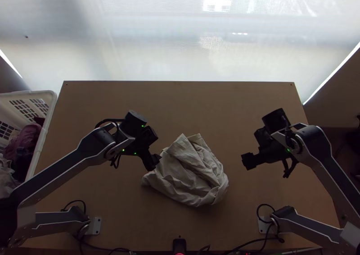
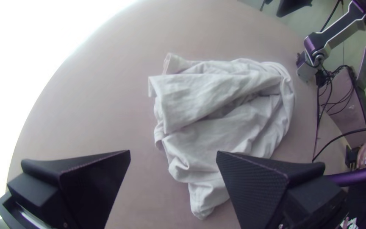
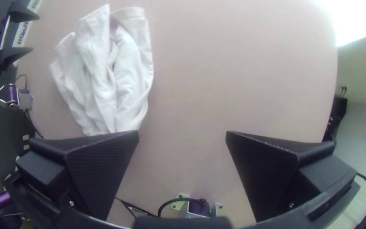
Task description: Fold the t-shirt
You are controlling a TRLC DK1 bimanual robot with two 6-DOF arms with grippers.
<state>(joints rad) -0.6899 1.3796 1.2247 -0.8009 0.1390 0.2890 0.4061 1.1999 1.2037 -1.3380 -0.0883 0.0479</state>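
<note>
Wooden table [image 1: 189, 102]: left gripper [image 1: 154, 162] angled down near bunched t-shirt [image 1: 189, 176], right gripper [image 1: 248, 161] apart; both jaws wide.

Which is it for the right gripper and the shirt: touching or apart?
Apart. The top view shows bare table between the right gripper and the nearest edge of the bunched shirt.

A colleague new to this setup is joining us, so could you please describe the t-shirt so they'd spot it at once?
Start from the light wooden table. Near its middle, between the left gripper and the right gripper, lies the pale t-shirt, bunched in a crumpled heap. Unlike the clothes in the white basket at the table's left, it lies on the table.
</note>
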